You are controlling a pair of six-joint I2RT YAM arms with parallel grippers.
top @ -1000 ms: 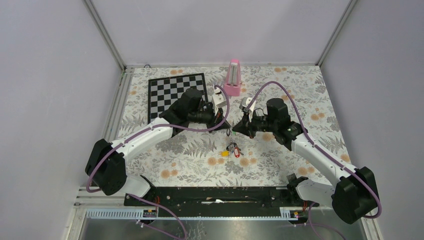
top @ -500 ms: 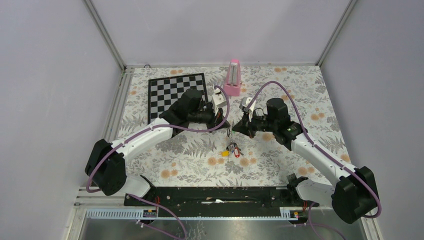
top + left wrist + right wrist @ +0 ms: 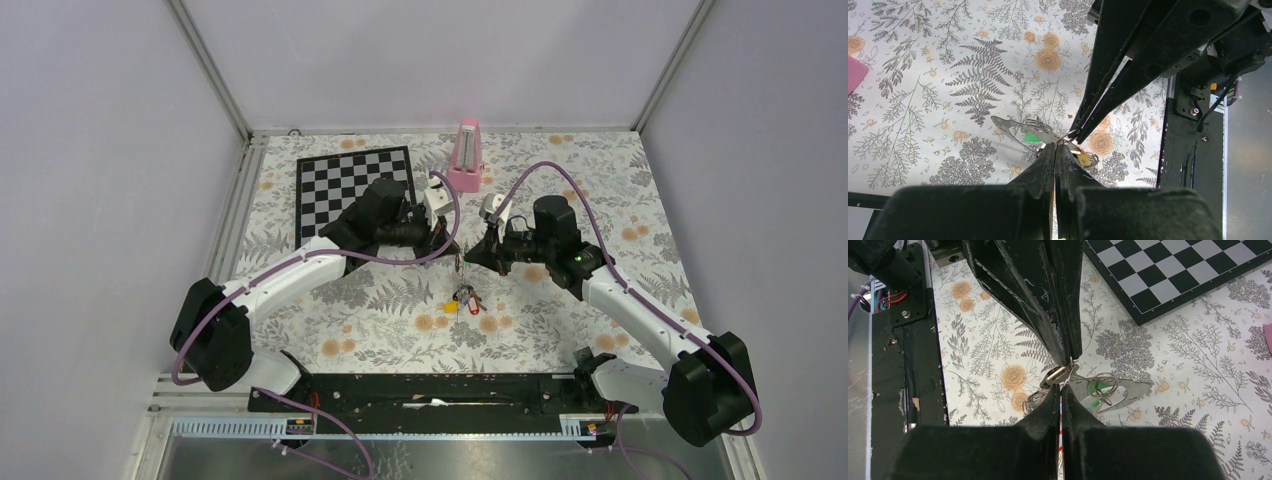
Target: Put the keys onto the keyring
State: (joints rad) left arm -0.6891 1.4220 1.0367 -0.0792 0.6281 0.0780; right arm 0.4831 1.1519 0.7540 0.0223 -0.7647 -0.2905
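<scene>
Hardly anything moved: left fingers crept toward right fingers. Both are pinched shut, tip to tip, seemingly on the keyring. The green key hangs just beside them. Other keys bunch below, over the bench, probably threaded already. I judge it well along.

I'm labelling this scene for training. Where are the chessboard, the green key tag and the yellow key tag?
chessboard (image 3: pixel 335 185): top view, bare squares near its middle.
green key tag (image 3: pixel 1031 136): left wrist view, green patch beside a key.
yellow key tag (image 3: pixel 450 308): top view, its middle.
</scene>
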